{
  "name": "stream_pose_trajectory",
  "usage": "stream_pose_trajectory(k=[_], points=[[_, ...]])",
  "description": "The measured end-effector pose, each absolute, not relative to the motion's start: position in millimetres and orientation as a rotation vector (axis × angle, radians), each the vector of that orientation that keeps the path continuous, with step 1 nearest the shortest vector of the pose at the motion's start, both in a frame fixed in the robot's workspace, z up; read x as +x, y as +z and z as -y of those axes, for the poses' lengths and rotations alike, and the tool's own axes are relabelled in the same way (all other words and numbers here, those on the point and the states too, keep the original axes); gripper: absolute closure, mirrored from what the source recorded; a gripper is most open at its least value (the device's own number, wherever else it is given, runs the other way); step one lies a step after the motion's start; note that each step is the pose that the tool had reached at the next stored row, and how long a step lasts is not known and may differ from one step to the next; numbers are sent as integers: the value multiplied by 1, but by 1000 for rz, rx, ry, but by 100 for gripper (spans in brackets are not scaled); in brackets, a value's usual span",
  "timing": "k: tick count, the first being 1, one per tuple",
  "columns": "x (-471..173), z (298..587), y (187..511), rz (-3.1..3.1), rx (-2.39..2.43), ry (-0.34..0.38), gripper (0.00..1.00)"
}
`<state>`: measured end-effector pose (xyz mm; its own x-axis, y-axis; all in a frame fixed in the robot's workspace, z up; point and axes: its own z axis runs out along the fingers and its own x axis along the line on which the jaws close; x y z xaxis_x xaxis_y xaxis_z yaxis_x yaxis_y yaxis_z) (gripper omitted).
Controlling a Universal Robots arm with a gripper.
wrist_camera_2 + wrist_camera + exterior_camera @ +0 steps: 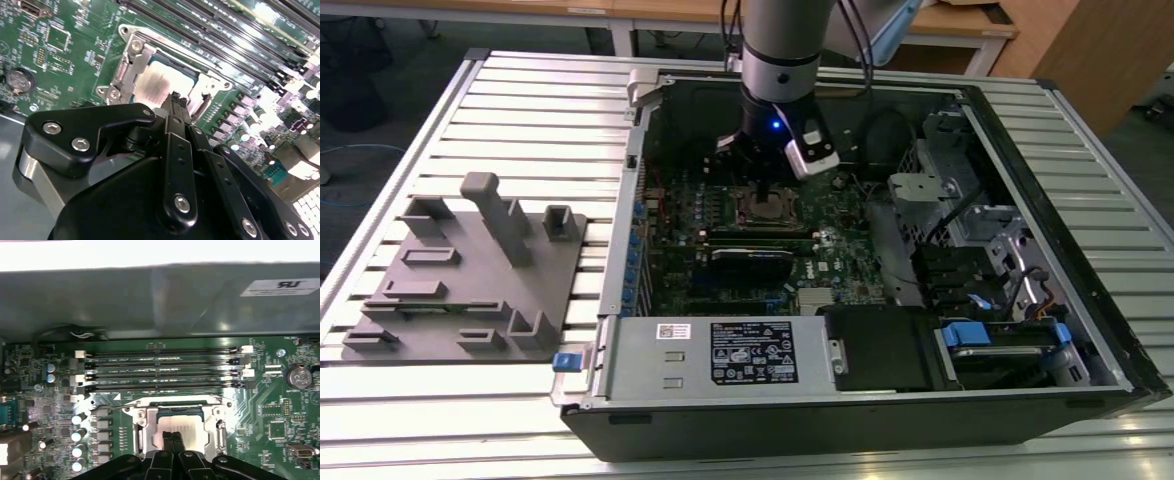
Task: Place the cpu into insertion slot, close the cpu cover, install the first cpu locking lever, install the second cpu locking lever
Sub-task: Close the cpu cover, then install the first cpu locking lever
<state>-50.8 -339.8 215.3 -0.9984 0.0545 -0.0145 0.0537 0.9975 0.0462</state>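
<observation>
The tool [173,436], pinched narrow on nothing, hangs over the cpu [189,429] framed by the cpu cover [145,429] (likely light, stiff and fragile; grip its edges).

flat square cpu [176,429]: dull grey metal top, matt | thin square silvery cpu cover [145,426] framing it: bright smooth metal | green circuit board [270,405] around cover: glossy | black gripper [172,437] over cover: smooth satin finish, shiny metal screws [181,202]
</observation>
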Motion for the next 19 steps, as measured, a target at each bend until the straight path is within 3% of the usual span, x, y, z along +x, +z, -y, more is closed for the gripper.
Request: stream_pose_trajectory(k=[19], points=[[-45,340,222,-3124,85,72,89]])
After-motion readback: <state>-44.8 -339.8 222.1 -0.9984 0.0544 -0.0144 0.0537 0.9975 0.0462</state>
